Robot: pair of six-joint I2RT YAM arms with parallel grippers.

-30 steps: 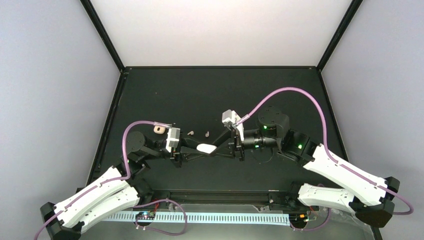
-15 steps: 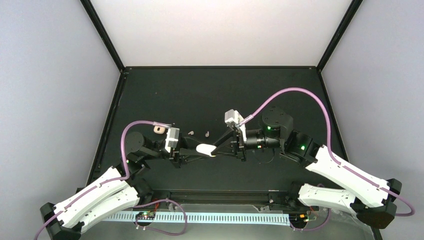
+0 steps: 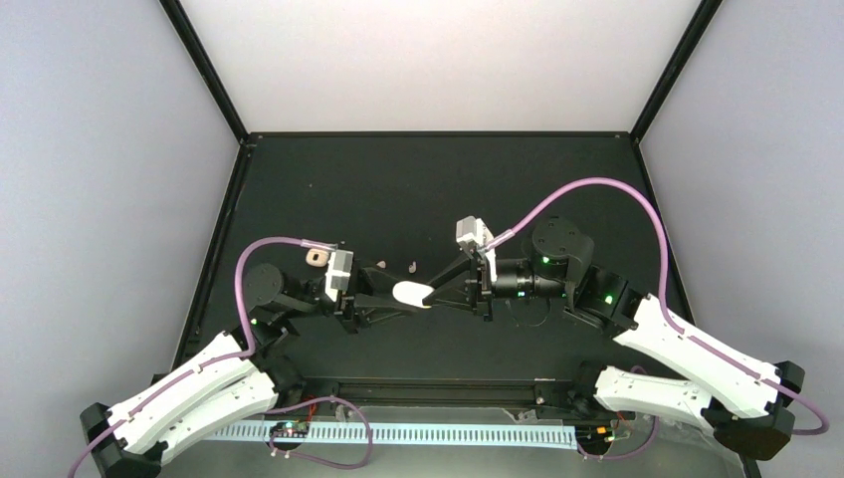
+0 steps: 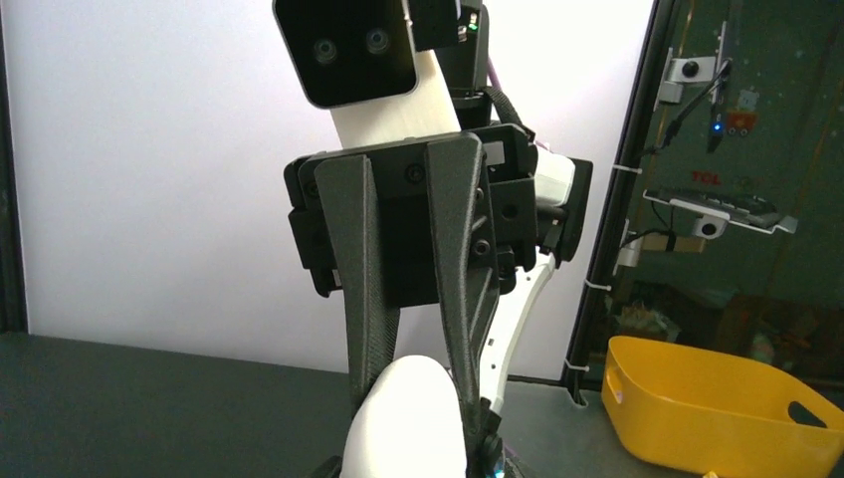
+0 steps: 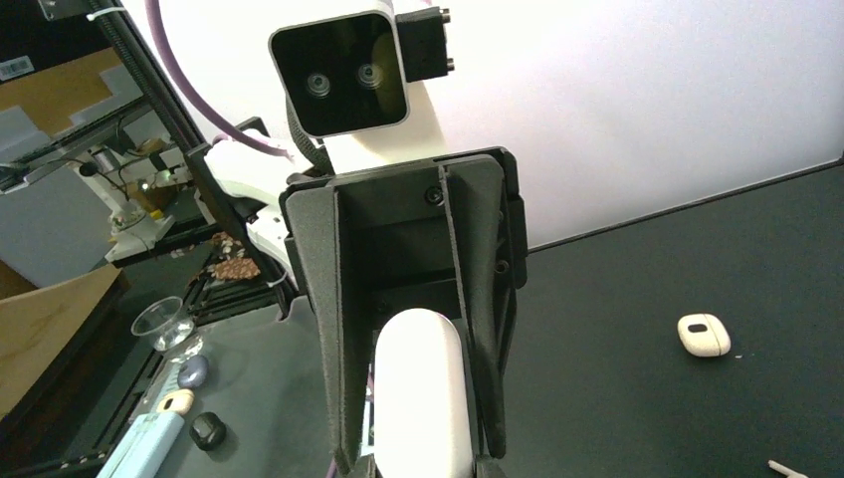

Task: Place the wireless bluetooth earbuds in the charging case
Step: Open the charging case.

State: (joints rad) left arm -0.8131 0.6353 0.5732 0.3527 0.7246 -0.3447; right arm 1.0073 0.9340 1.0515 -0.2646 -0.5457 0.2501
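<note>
Black matte tabletop [image 3: 418,189] — right gripper [image 3: 435,294] clamped on one end of the white oval plastic charging case [image 3: 411,295]. Left gripper [image 3: 395,297] has its jaws apart around the other end. Two tiny pale beige plastic earbuds [image 3: 382,266] lie on the tabletop just behind — outside the case.

I see the black table [image 3: 438,179] filling the middle of the top view, matte and dark. A pale beige case [image 3: 316,258] lies on it left of centre. Just right of that, near the frame's middle, lie two tiny pieces side by side but apart: one earbud [image 3: 381,266] and a second earbud [image 3: 410,267].
</note>
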